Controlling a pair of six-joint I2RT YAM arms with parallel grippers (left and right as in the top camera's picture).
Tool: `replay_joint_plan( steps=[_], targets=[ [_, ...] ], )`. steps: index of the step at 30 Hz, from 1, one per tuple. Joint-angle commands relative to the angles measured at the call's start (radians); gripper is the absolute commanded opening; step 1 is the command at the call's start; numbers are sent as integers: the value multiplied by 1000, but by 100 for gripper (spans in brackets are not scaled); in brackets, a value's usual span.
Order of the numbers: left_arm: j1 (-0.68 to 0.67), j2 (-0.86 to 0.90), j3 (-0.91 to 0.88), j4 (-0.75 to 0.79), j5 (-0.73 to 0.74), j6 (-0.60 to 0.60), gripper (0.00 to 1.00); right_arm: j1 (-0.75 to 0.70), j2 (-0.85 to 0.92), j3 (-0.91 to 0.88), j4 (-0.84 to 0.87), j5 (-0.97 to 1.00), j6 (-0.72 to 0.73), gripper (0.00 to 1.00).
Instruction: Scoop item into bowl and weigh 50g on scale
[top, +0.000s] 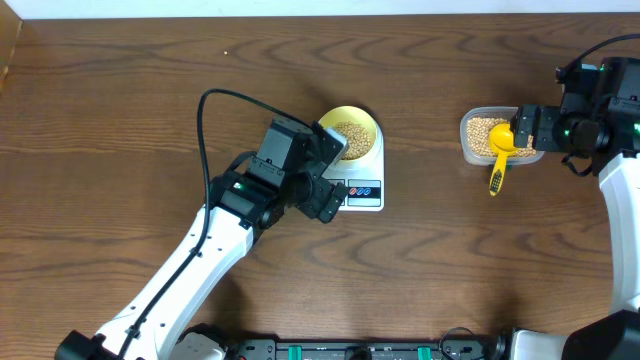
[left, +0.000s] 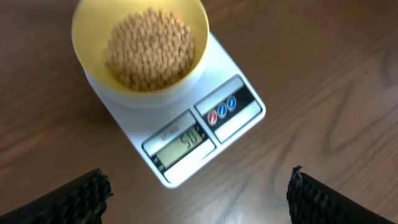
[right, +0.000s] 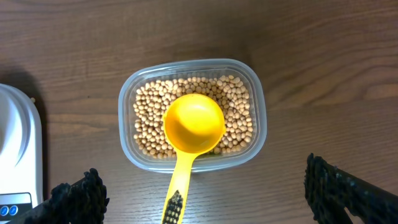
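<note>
Left gripper (left: 199, 196) hangs released above the scale (left: 124, 122); right gripper (right: 202, 196), released, above the tub (right: 257, 106) at three o'clock, scoop (right: 193, 121) resting inside.

Reading on the scale (left: 245, 121) display (left: 183, 144): 50, lower centre of left wrist view. Small print above it illegible.

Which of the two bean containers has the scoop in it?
The clear tub: the yellow scoop rests on its beans. The pale yellow bowl, on the scale, holds beans but no scoop.
</note>
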Motion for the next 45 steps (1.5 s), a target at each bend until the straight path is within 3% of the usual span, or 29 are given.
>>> replay_joint_plan(
  steps=[1, 6, 13, 19, 26, 32, 40, 45],
  targets=[
    [6, -31, -62, -6, -31, -2, 93, 0, -9, 16, -2, 6, -13, 99],
    [26, -161, -216, 59, -38, -16, 93, 0, -9, 16, -2, 6, -13, 99],
    [85, -492, -466, 169, -42, -170, 93, 0, -9, 16, -2, 6, -13, 99],
    [97, -737, -590, 237, -178, -268, 93, 0, -9, 16, -2, 6, -13, 99],
    [100, -904, -754, 559, -359, -267, 93, 0, -9, 16, -2, 6, -13, 99],
    [179, -996, -917, 838, -387, -262, 93, 0, -9, 16, -2, 6, -13, 99],
    [266, -1119, -994, 833, -386, -247, 93, 0, -9, 16, -2, 6, -13, 99],
    [322, -1275, -1015, 680, -386, -237, 93, 0, -9, 16, -2, 6, -13, 99]
  ],
)
